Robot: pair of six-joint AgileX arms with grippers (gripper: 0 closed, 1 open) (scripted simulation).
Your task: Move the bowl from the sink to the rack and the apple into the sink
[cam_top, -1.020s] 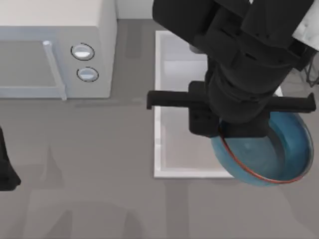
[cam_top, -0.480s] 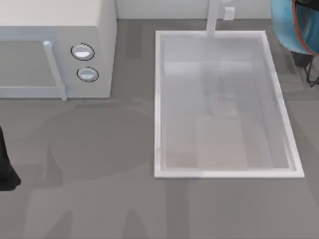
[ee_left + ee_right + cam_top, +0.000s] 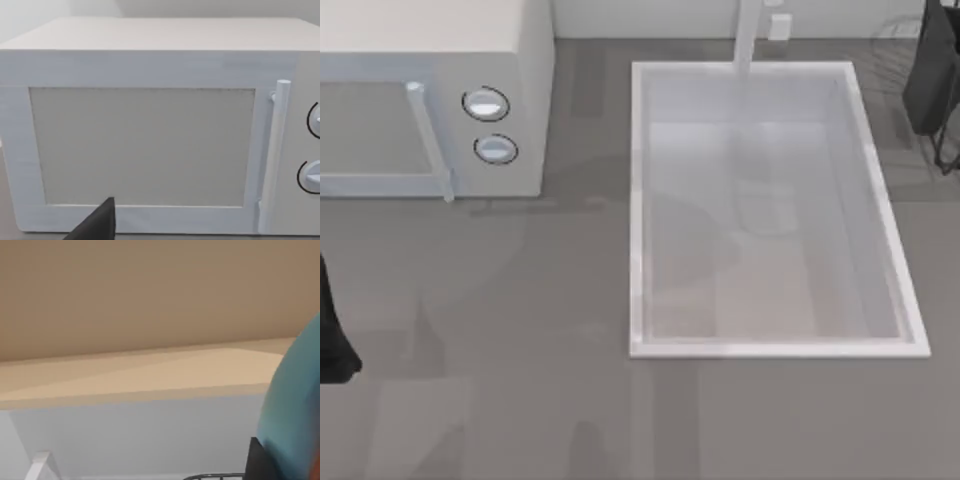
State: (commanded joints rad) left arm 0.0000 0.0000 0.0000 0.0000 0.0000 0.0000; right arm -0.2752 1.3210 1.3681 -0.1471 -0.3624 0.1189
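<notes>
The white sink (image 3: 638,200) lies right of centre with nothing in its basin, and its tap post (image 3: 748,35) stands at the far rim. A dark part of the rack stands at the far right edge, by its thin wires. In the right wrist view the blue bowl (image 3: 295,405) is tilted against a dark finger (image 3: 257,462), with a rack wire (image 3: 212,475) just below; the gripper is shut on the bowl. The apple is out of view. My left arm (image 3: 332,340) is parked at the left edge.
A white microwave (image 3: 430,60) with two knobs (image 3: 486,104) and a bar handle (image 3: 428,140) fills the far left; the left wrist view faces its door (image 3: 142,145). Bare grey table (image 3: 520,400) runs along the front and between microwave and sink.
My right arm carried the bowl from over the sink's front right corner to the far right, then past the top view's edge. The sink basin is uncovered. The left arm has not moved.
</notes>
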